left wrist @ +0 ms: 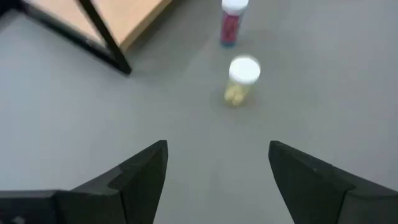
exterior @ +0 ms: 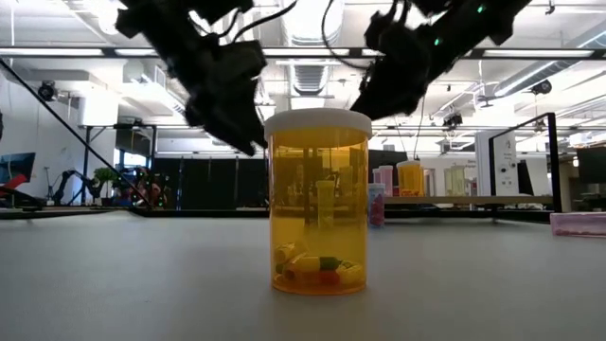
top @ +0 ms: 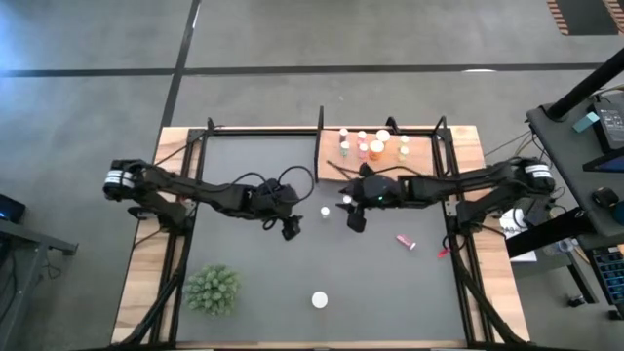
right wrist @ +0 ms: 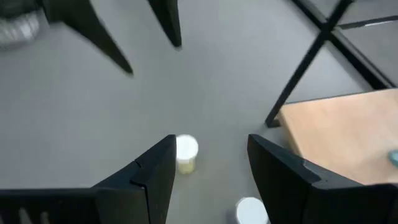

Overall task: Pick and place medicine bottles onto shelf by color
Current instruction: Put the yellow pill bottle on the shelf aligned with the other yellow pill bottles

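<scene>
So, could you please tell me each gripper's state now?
Left gripper: jaws open, holding nothing.
Right gripper: jaws open, holding nothing.

Even, bright light falls from above: in the low view, long ceiling strip lights (exterior: 114, 52) glare white, and the arms show against them as dark shapes. The orange bottle (exterior: 318, 202) glows, lit through from behind. Shadows on the grey mat (top: 253, 263) are faint and soft. In the left wrist view the yellow bottle (left wrist: 240, 81) is blurred.
</scene>
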### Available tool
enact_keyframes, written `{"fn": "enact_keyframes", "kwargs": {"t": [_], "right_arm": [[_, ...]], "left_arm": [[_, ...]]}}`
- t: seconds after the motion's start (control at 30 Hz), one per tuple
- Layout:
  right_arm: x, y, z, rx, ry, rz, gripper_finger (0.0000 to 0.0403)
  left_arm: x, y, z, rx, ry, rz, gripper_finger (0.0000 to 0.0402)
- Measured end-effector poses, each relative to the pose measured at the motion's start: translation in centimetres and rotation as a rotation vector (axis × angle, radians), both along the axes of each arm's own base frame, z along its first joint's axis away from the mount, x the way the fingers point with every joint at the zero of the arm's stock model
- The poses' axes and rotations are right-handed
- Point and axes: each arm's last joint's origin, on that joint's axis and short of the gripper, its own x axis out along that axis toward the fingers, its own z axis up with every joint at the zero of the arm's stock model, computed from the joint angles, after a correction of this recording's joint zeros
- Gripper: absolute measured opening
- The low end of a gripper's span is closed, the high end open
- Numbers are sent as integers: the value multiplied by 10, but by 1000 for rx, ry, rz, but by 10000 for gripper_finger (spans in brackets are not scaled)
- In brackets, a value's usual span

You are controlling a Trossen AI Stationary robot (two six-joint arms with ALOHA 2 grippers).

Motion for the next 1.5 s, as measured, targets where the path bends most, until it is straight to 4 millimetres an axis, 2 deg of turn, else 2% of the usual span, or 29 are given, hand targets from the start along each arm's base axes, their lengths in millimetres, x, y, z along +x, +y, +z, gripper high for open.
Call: {"fn": "enact_keyframes", "kwargs": {"t": [0.13,0.3,0.57,0.93,1.33,1.5], "right_arm": [[16,3,-19,-50,45,47,189],[33,6,-33,-117,42,105,189],[52,6,-46,-126,71,114,189],[55,4,-50,-74,74,69,189],[60,3,-79,-33,151,36,189],[61,3,-81,-34,154,36,189]], "left_arm": [[-14,-1,-5,-32,-4,48,263],[-26,0,-14,-46,8,88,263],[-32,1,-26,-56,34,105,263],[-32,0,-27,-57,36,106,263],[-32,0,-27,-56,37,105,263],[-32,0,-27,-57,37,105,263]]}}
